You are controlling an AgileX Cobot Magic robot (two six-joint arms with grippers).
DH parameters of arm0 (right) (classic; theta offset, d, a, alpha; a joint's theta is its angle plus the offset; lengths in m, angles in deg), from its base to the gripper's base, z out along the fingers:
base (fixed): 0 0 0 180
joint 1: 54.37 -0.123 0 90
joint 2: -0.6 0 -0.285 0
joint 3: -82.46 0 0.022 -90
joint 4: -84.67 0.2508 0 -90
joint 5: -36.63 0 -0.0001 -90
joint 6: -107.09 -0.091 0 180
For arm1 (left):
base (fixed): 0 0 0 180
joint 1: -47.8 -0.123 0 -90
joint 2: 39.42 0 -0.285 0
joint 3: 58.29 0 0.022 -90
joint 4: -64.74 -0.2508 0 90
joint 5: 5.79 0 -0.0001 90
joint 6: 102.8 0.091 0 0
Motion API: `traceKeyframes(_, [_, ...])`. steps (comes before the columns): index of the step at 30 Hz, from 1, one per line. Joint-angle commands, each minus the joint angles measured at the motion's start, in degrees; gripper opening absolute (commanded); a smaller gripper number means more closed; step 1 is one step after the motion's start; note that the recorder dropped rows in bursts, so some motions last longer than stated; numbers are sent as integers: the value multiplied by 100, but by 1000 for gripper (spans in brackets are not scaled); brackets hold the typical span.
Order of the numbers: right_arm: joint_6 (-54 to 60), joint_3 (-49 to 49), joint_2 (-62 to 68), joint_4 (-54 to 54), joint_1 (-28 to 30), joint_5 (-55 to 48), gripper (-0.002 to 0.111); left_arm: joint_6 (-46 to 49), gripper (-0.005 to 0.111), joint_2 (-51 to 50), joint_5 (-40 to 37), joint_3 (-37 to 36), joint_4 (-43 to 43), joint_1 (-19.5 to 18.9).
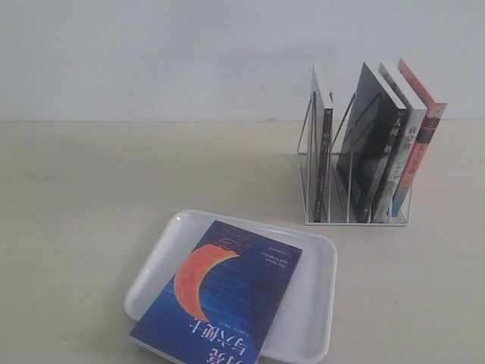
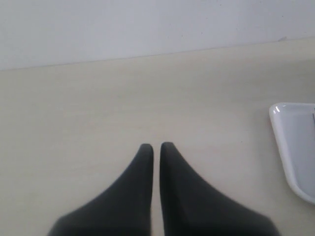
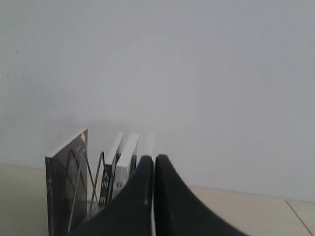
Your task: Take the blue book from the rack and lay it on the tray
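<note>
The blue book point(image 1: 220, 296), deep blue with an orange-red crescent and white title, lies flat and face up on the white tray point(image 1: 314, 296), its near corner hanging over the tray's front rim. The white wire rack point(image 1: 356, 171) stands behind, to the right, and holds several upright books. Neither arm shows in the exterior view. My left gripper point(image 2: 156, 146) is shut with nothing in it over bare table, and a tray corner point(image 2: 295, 147) shows beside it. My right gripper point(image 3: 153, 158) is also shut and empty, with the rack point(image 3: 83, 191) and its books beyond its tips.
In the rack a dark grey-black book point(image 1: 322, 152) stands alone at the left. At the right a dark book point(image 1: 371, 144), a pale grey-white one point(image 1: 402, 136) and an orange-red one point(image 1: 424, 129) lean together. A plain wall rises behind the beige table point(image 1: 76, 197).
</note>
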Motion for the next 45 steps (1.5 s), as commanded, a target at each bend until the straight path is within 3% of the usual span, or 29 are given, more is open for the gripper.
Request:
traceKeyframes(1, [2872,291,-34,2415,17,-160,0,13,5,18,91,19,14,-11])
traceKeyframes(5, [3927,555,-34,3481,17,-171,0,13,5,18,91,19,14,-11])
traceKeyframes(10, [3966,914,-140,3687,17,-169,0,13,5,18,91,19,14,-11])
traceKeyframes(17, [4732,1463,-846,5034,17,-165,0,13,5,18,91,19,14,-11])
traceKeyframes(31, [4614,1463,-1029,5053,17,-1335,0,13,5,18,91,19,14,-11])
traceKeyframes(36, [4440,1463,-1029,5076,606,-1618,0,13,5,18,91,19,14,-11])
traceKeyframes(45, [4437,1463,-1029,5076,1036,-1609,0,13,5,18,91,19,14,-11])
